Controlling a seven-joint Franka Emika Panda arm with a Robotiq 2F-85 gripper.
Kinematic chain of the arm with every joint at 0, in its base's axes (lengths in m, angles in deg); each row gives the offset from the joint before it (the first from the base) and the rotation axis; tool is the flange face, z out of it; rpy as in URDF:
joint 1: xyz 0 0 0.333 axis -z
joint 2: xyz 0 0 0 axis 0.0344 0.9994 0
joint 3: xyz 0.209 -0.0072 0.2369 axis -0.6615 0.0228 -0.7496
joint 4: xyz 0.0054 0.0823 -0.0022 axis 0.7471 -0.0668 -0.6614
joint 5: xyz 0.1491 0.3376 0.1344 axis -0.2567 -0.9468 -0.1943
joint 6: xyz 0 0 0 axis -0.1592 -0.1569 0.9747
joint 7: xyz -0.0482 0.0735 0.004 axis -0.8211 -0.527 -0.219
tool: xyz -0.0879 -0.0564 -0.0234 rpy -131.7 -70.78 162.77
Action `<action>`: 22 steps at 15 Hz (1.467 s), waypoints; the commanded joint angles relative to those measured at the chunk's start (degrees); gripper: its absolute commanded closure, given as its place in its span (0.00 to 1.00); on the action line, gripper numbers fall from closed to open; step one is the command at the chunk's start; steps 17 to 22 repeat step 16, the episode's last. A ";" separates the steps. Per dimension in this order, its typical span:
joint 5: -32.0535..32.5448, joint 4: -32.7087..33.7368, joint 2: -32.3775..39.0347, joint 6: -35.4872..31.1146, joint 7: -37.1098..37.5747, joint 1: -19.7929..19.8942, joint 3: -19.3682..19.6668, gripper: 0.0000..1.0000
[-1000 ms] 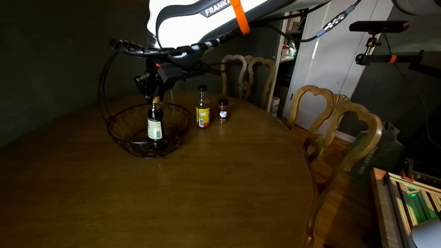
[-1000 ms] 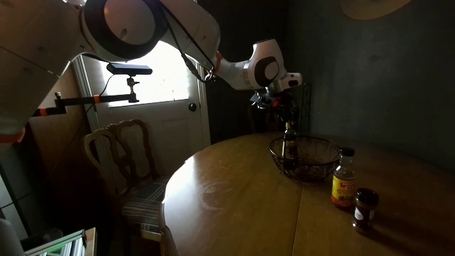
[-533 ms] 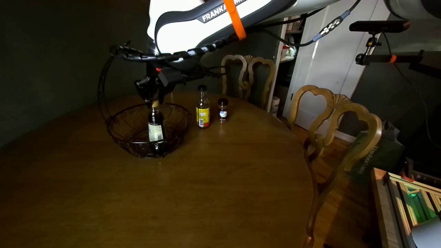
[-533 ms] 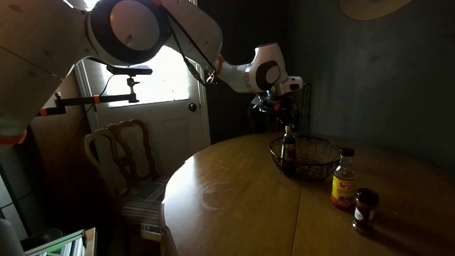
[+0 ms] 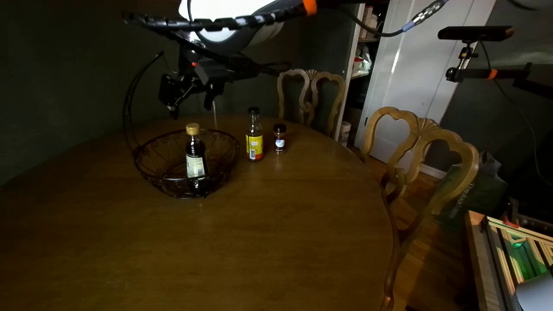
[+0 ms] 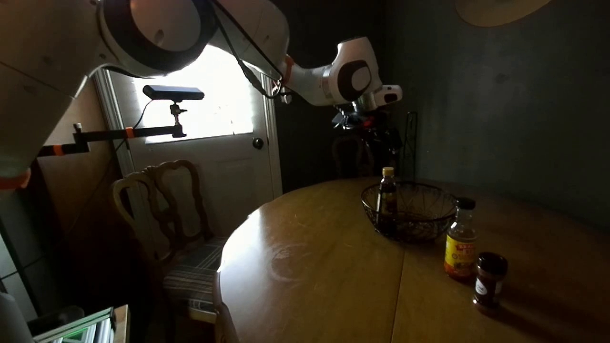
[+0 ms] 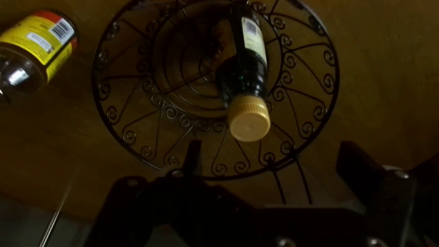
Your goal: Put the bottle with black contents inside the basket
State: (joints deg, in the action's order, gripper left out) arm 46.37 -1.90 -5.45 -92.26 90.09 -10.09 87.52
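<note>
The bottle with black contents [image 5: 195, 157] stands in the basket [image 5: 236, 149], seen in both exterior views, leaning slightly. Its tan cap [image 5: 192, 128] rises above the wire rim. In the wrist view the dark bottle [image 7: 242, 73] is inside the round wire basket [image 7: 337, 80], near one side of its base, cap toward the camera. My gripper [image 5: 192, 111] hangs above the cap, apart from it. Its fingers [image 7: 193, 154] are spread wide with nothing between them. In an exterior view the gripper [image 6: 383, 150] is dark and its fingertips are hard to make out.
A yellow-labelled bottle [image 5: 255, 144] stands on the table [image 5: 268, 233] beside the basket, with a small dark-capped bottle [image 5: 280, 140] past it. The basket's tall arched handle [image 5: 128, 101] rises close to the gripper and arm. Wooden chairs [image 5: 414, 162] border the table.
My gripper has opened, let go of the bottle's cap and risen above it. Before that the bottle came down slightly; it stays in the basket.
</note>
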 commanded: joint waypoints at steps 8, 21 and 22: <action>-2.60 -31.50 -29.83 14.32 10.02 -1.85 -1.61 0.00; -2.56 -38.02 -38.13 14.53 12.32 -0.05 -3.72 0.00; -2.56 -38.02 -38.13 14.53 12.32 -0.05 -3.72 0.00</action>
